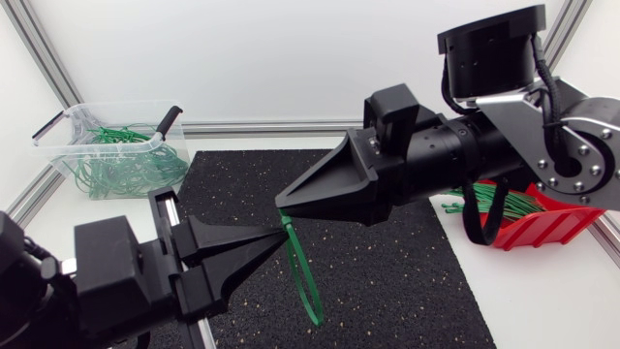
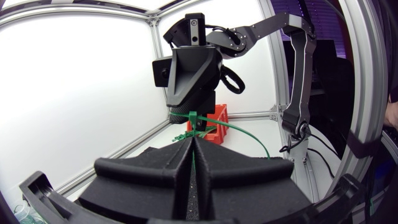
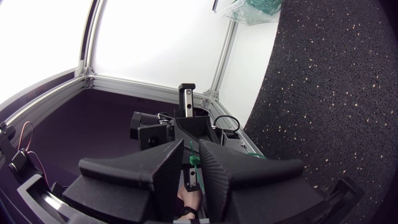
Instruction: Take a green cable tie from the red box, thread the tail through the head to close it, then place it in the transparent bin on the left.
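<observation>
A green cable tie [image 1: 302, 276] hangs as a loop above the black mat, between my two grippers. My left gripper [image 1: 279, 233] comes in from the lower left and is shut on the tie's upper part; in the left wrist view the green strap [image 2: 236, 130] runs out from between its closed fingers [image 2: 193, 140]. My right gripper [image 1: 281, 204] meets it tip to tip from the right, fingers pinched on the tie's end [image 3: 194, 160]. Behind the right arm stands the red box [image 1: 542, 228], with more green ties in it. The transparent bin [image 1: 116, 145] holding closed ties stands at the back left.
A black speckled mat [image 1: 387, 281] covers the table's middle under both grippers. Aluminium frame rails [image 1: 242, 126] run along the back and sides. The bin's handles stick up at its ends.
</observation>
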`<state>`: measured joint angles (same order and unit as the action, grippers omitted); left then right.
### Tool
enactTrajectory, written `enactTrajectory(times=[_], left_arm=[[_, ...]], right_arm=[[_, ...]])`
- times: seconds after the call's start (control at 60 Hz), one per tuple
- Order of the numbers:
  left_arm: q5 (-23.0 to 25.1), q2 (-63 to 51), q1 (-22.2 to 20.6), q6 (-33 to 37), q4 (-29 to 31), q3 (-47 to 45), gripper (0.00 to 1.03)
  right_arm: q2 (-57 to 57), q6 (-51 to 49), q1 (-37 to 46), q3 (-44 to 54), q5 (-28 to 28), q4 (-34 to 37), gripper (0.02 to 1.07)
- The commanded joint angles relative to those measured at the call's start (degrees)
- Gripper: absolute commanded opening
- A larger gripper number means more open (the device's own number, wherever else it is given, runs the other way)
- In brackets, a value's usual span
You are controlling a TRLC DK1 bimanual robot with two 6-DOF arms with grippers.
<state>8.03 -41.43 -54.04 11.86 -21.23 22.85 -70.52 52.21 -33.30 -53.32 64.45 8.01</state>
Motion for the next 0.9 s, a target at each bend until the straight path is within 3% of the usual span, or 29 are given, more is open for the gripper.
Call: enactTrajectory(times=[0.0,0.117,0.5,0.567,0.717,0.883], left_arm=[[-0.47,-0.14,-0.54,0.89,-0.30,-0.62,0.04],[-0.56,0.47,-0.54,0.89,0.14,-0.70,0.04],[-2.14,0.91,-2.47,3.17,1.72,-0.79,0.04],[-3.90,1.79,-4.93,3.35,2.51,-0.62,0.04],[-11.02,3.55,-14.34,4.31,5.85,1.41,0.04],[-11.55,2.23,-14.43,4.84,6.73,2.81,0.04]], right_arm=[[-0.49,-1.49,-0.54,1.20,-0.29,0.69,0.26],[0.03,-1.67,-0.80,1.38,-1.34,0.69,0.08],[1.44,-2.55,-1.07,1.73,-4.33,0.95,0.08],[0.12,-2.90,-0.98,1.11,-7.84,0.78,0.08],[-6.29,-2.72,1.75,-0.47,-9.95,-1.24,0.08],[-6.03,-3.16,3.06,0.85,-9.87,-1.86,0.08]])
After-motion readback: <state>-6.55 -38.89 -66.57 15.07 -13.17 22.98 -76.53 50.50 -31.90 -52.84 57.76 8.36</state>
